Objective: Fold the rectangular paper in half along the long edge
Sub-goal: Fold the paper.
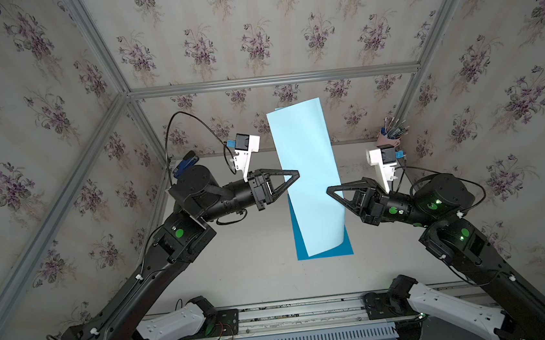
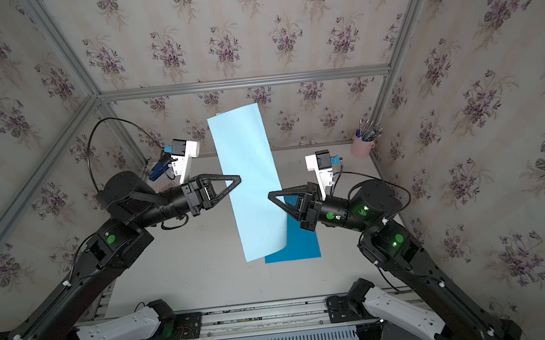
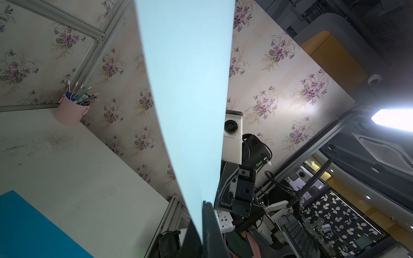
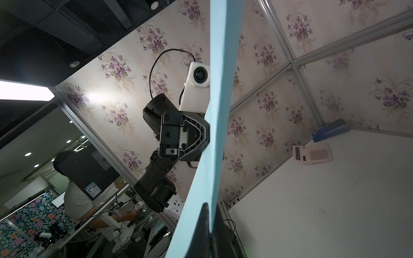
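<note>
Plainly, the fold is not finished. In both top views the pale blue paper (image 1: pixel 308 174) is held aloft at the centre of the frame, well clear of the table (image 1: pixel 240 274), with its lower right corner curled. It is pinched from the left of the picture by the left claw (image 1: pixel 296 174) and from the right by the right claw (image 1: pixel 328 191), each closed tight on a long edge. A sliver of a second edge shows at the sheet's upper left corner, so a doubling may be begun, but no crease can be made out. Matching the edges, laying down and pressing are judged to be left. A dark blue sheet (image 1: pixel 325 252) lies flat on the table just below centre. A pen cup (image 1: pixel 388 140) stands right of centre and a stapler (image 1: pixel 185 163) left of centre.

In the left wrist view the paper (image 3: pixel 190 89) is seen clamped between that claw's closed fingers (image 3: pixel 210 223). The white table (image 3: pixel 67 167) is scuffed with grey marks.

In the right wrist view the paper (image 4: pixel 221 89) is gripped likewise by the right claw (image 4: pixel 209 212). A calculator (image 4: pixel 312 154) lies near the stapler (image 4: pixel 330 130). Floral wallpaper (image 4: pixel 380 100) on an aluminium frame encloses the cell.
</note>
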You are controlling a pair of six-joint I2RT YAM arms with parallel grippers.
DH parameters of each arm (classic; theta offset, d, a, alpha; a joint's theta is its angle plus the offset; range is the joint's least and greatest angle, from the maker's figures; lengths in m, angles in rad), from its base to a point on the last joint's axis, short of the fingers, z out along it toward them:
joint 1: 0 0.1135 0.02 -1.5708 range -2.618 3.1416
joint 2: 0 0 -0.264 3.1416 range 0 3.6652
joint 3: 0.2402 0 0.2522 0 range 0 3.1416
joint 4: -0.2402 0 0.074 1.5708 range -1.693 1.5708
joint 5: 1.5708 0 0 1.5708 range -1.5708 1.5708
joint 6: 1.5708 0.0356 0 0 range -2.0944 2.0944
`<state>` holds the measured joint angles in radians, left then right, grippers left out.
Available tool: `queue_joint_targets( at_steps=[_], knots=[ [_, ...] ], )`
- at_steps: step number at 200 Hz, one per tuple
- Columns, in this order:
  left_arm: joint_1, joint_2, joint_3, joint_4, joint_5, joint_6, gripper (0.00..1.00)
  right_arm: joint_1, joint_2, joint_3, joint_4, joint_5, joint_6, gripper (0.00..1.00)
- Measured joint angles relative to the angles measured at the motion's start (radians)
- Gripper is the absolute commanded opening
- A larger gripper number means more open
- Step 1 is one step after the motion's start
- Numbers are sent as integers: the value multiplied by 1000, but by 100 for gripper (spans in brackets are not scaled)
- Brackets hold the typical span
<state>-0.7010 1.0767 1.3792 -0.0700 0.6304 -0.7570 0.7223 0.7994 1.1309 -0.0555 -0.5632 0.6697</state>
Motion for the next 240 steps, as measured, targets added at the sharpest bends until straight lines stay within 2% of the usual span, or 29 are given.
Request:
queue_joint_targets(
  at_steps=[7,17,42,51,62,70,76,83,94,113,119,137,148,170,174,184,194,201,213,227,240],
  knots=[
    [0,-2,0,-1,0,1,0,0,1,2,-4,-3,0,29],
    [2,-2,2,-2,-4,1,0,0,7,3,-16,-5,0,29],
    [2,-4,8,-5,-6,2,0,0,12,-2,-25,-31,-11,4],
    [2,-5,12,-8,-6,5,0,0,14,-6,-26,-34,-2,0],
    [2,-8,14,-16,-5,7,0,4,15,-16,-21,-40,1,0],
    [1,-9,16,-26,-3,8,0,9,15,-24,-23,-49,3,8],
    [1,-10,18,-27,-3,9,0,13,16,-30,-23,-57,4,21],
    [2,-11,21,-29,-5,9,0,19,15,-35,-25,-66,6,27],
    [2,-13,26,-29,-9,11,0,25,10,-39,-37,-80,8,32],
    [2,-15,33,-26,-14,16,0,30,-5,-49,-37,-93,8,32],
    [2,-15,34,-24,-14,16,0,32,-8,-54,-35,-105,11,30],
    [2,-11,37,-24,-18,17,0,38,-19,-69,-29,-116,13,9],
    [2,-8,37,-24,-18,16,0,41,-25,-80,-26,-130,26,0],
    [2,-5,37,-27,-14,16,0,43,-38,-100,-13,-134,37,0],
    [2,-5,37,-27,-15,16,0,43,-40,-102,-10,-138,37,6],
    [2,-4,37,-27,-15,16,0,43,-47,-108,4,-149,42,31],
    [2,-3,37,-25,-15,16,0,43,-47,-113,14,-161,58,35],
    [2,-3,38,-24,-16,16,0,43,-48,-118,15,-164,59,31],
    [2,-2,39,-22,-18,16,0,44,-53,-130,22,-171,56,14],
    [2,-2,41,-23,-18,16,0,45,-59,-144,27,-185,58,1],
    [2,-2,44,-23,-17,16,0,45,-64,-155,28,-185,70,0]
  ],
)
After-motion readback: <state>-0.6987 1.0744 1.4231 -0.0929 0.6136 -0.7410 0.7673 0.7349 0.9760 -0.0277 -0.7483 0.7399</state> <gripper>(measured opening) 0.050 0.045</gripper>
